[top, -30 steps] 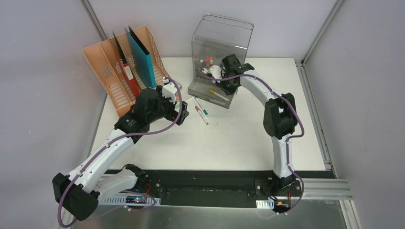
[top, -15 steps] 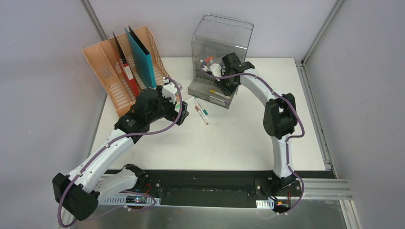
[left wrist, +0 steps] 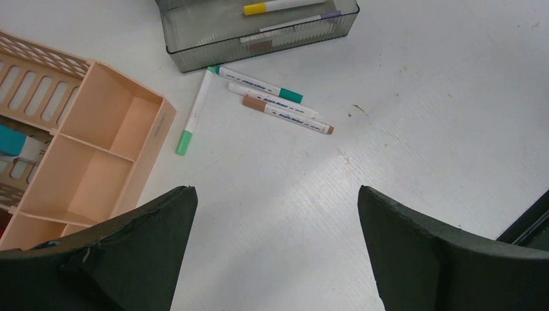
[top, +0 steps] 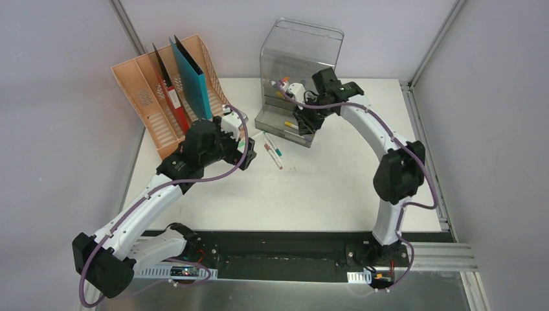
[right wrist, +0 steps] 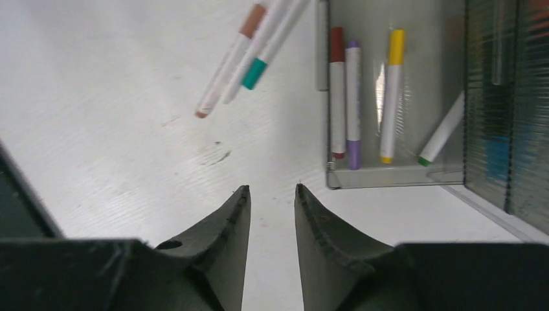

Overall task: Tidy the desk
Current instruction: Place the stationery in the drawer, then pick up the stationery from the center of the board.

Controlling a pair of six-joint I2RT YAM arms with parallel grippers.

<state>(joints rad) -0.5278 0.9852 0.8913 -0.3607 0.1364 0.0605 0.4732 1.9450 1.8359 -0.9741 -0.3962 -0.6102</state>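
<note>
The white desk (top: 311,188) holds several loose markers (top: 272,148) lying in front of the clear grey drawer box (top: 301,58). In the left wrist view they show as a green-capped marker (left wrist: 194,113), a teal-capped marker (left wrist: 259,84) and a brown marker (left wrist: 288,116). My left gripper (left wrist: 275,191) hovers wide open and empty above the bare desk, near these markers. My right gripper (right wrist: 272,188) stands slightly open with nothing between its fingers, just in front of the pulled-out drawer (right wrist: 388,175). Red (right wrist: 337,91), purple (right wrist: 353,97) and yellow (right wrist: 392,91) markers lie in that drawer.
A peach file rack (top: 162,97) with a red folder (top: 173,97) and a teal folder (top: 194,78) stands at the back left, close to my left arm. The black front rail (top: 278,246) runs along the near edge.
My right wrist has pulled up and to the right from the drawer, its elbow has swung right, and its jaws have parted a little. The left arm has not moved.
</note>
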